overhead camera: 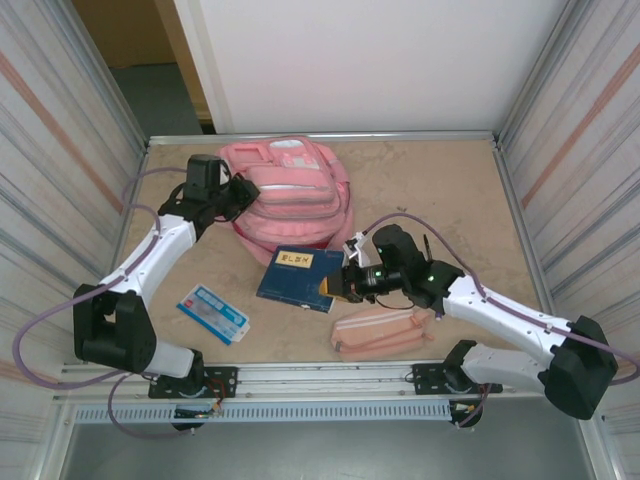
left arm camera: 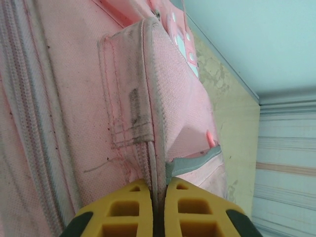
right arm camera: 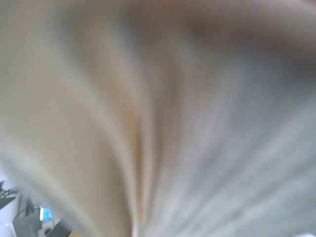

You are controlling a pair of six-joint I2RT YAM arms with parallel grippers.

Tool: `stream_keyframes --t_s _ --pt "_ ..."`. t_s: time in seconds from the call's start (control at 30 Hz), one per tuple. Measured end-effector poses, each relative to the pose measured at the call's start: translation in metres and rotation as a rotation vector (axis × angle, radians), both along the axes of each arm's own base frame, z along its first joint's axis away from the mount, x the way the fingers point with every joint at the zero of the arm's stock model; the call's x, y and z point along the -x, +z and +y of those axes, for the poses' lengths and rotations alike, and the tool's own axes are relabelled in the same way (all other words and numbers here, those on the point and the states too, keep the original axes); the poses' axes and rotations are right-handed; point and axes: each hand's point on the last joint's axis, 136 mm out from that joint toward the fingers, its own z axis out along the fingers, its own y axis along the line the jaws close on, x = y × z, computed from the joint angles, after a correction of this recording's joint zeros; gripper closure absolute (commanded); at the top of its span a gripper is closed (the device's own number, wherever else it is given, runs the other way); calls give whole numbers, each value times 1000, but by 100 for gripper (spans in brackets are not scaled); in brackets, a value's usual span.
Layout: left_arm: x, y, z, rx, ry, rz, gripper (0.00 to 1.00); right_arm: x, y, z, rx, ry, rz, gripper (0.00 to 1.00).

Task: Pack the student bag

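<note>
A: So, where is the bag [overhead camera: 295,195]?

B: It lies flat at the back of the surface [overhead camera: 440,200], left of centre, with its front pockets facing up. It is soft pink fabric with white trim.

A: And the left claw [overhead camera: 238,190]?

B: It is at the bag's left side. From the wrist camera, its yellow pads [left arm camera: 128,212] are pressed together, and a pocket's zip seam runs in between them. So it is closed, pinching the bag at that seam. I judge it is there to steady the bag or to pull an opening apart. Whether a zip pull is caught, I cannot tell.

A: The right claw [overhead camera: 330,287]?

B: It is just in front of the bag, at the right edge of a blue book [overhead camera: 295,275]. The jaws are nearly together. Its wrist camera gives a close blur of what look like fanned pages, so it appears clamped on the book's page edge.

A: Why grip it there?

B: Probably because the book is meant for the bag. Holding one edge would let it be lifted and slid in. The book's far edge meets the bag's front, though I cannot tell whether it is touching or overlapping.

A: Anything else?

B: A pink pouch [overhead camera: 380,332] lies near the front beside the right arm. A small blue-and-white packet [overhead camera: 212,313] lies at the front left, well apart from the rest. Neither is being touched.
</note>
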Motion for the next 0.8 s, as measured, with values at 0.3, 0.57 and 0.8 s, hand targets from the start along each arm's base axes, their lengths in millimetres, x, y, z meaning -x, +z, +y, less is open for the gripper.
stream_keyframes --t_s 0.3,0.57,0.8 --pt "3 1 -10 101 29 28 100 -33 -46 -9 18 -147 131 100" --pt "9 8 -19 203 18 45 100 -100 -25 -41 -60 -415 8 100" --pt "21 20 -22 240 -11 14 65 -121 17 -48 -151 -496 -183 100"
